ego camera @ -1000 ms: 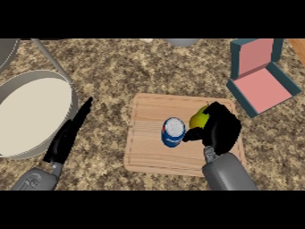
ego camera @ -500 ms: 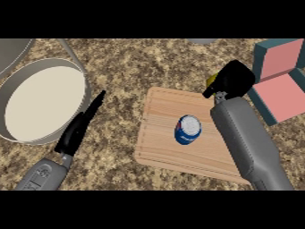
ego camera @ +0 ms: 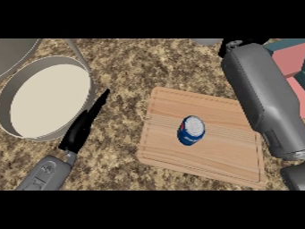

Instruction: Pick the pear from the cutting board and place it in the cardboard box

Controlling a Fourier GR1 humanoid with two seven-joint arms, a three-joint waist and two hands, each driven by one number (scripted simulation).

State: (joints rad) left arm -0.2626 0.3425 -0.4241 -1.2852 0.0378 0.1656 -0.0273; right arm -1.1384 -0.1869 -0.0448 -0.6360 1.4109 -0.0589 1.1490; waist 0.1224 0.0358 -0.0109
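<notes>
The wooden cutting board (ego camera: 227, 150) lies at centre right, and no pear shows on it or anywhere else in the head view. The cardboard box (ego camera: 292, 61), teal outside and pink inside, stands open at the upper right edge. My right forearm (ego camera: 264, 96) stretches up over the board's right side to the box's left wall. Only a black sliver of my right hand (ego camera: 229, 44) shows past the wrist, so what it holds is hidden. My left hand (ego camera: 81, 129) rests open to the left of the board, fingers straight and pointing up.
A blue can (ego camera: 191, 130) stands on the middle of the board. A round grey pan (ego camera: 3, 112) with a pale inside sits at the left, and a second grey vessel (ego camera: 6, 56) is at the top left. Speckled counter surrounds them.
My right arm has lifted off the board and swung up and right to the box; the pear, seen in the hand earlier, is now out of sight. The left hand stays put.
</notes>
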